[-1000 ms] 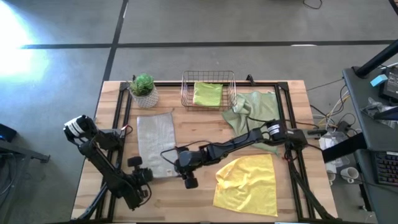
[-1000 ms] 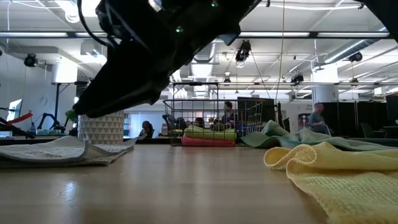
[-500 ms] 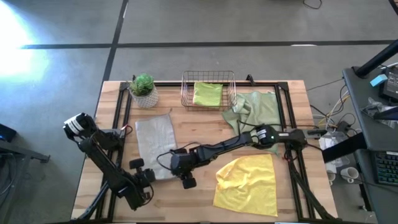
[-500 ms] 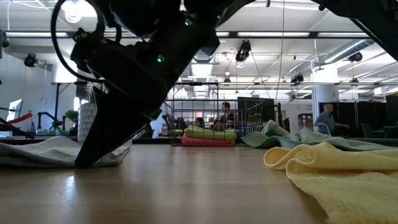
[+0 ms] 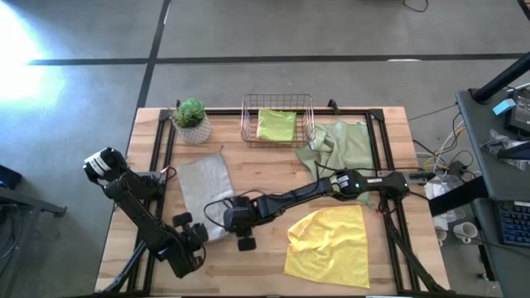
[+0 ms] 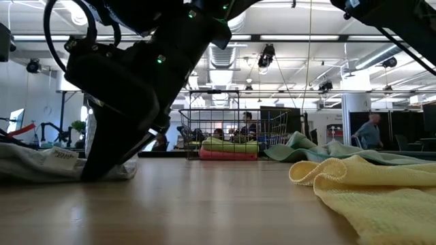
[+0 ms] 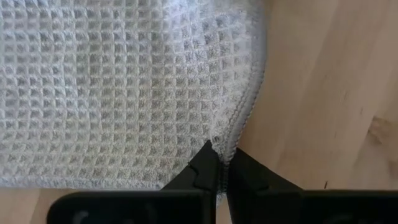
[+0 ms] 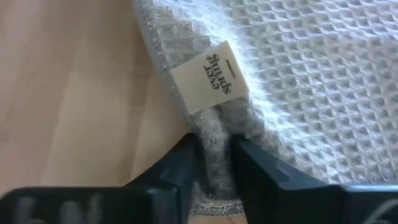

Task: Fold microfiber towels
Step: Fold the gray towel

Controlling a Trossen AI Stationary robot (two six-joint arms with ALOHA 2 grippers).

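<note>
Item: grey microfiber towel, waffle weave, lying flat toward the left side of the counter, its far edge near the potted plant at the far left corner. White sewn label at one near corner.

Left gripper: at the towel's near-left corner; in its wrist view the fingers are clenched on the stitched hem.

Right gripper: at the towel's near-right corner; fingers are closing on a bunched fold of grey cloth just below the label.

Other stock:
- Yellow towel, crumpled, near-right part of the counter.
- Pale sage green towel, heaped toward the far right edge.
- Lime green towel, folded, inside the copper wire basket at the middle of the far edge.
- A pink layer shows under the green one in the low view; probably another folded towel.

Step in hand, as judged: the near-left corner of the grey towel is secured and the right gripper is closing on the near-right one, ready for the first fold. Two towels appear done, three remain.

Next move calls for: drawing both corners a little way together, keeping them low over the counter, and letting them go. Uneven pull would skew the towel.
</note>
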